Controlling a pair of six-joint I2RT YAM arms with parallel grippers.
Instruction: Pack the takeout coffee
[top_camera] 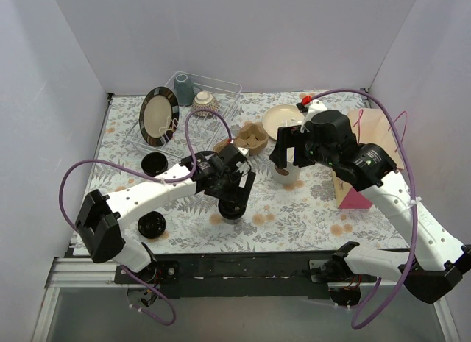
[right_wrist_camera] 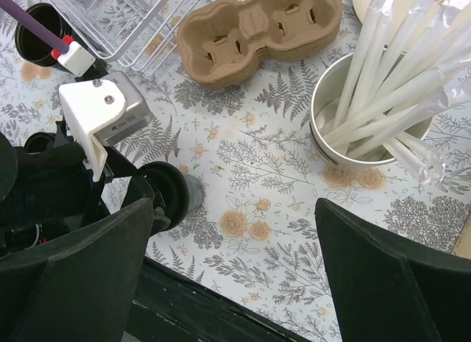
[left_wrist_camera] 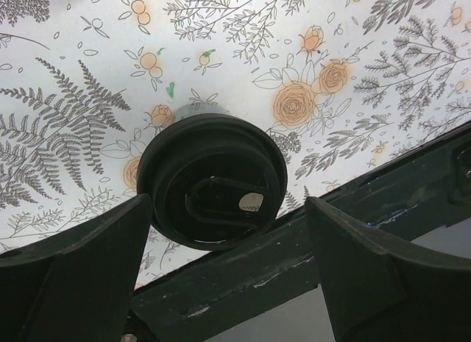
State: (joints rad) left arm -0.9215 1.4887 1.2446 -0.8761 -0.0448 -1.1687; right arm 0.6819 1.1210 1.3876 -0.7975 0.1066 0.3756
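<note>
1 small clear cup with a round black plastic lid and 1 round all-black thing stand up front: the far-left black thing untouched, the middle cup [left_wrist_camera: 212,180] between the left gripper's [left_wrist_camera: 227,209] wide-open fingers (not clamped). Grasping seems in hand; next, close squarely and lift. The right gripper [right_wrist_camera: 234,209] gapes empty.

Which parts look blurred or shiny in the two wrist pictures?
Left wrist view: the cup lid is sharp with a faint sheen, the left fingers dark and soft. Right wrist view: the wrapped straws catch glare, the right fingers are dark.
</note>
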